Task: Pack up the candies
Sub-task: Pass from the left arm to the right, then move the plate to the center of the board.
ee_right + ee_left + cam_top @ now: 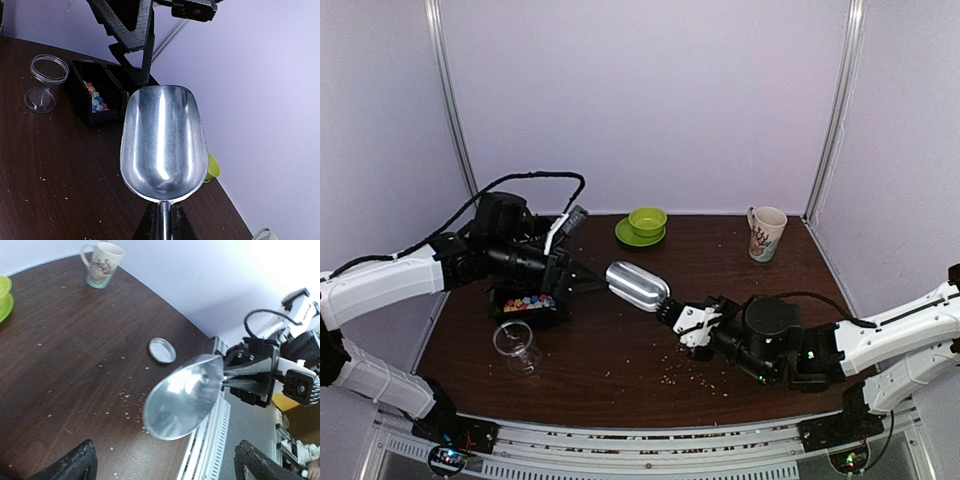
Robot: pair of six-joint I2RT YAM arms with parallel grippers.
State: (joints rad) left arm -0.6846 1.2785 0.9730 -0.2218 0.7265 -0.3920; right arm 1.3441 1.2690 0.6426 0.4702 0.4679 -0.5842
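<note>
Top external view: nothing's packed yet. The candies (529, 301) lie in the black bin (544, 318) at nine o'clock, beside the empty jar (517, 345). Your right gripper (686, 319) clamps the empty scoop (637, 285); your left gripper (162, 467) gapes wide, holding nothing.

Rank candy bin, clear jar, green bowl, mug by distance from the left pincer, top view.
1. Candy bin, beside the left pincer, on the left.
2. Clear jar, front left, and green bowl, back centre: too close to call.
3. Mug, back right.
</note>
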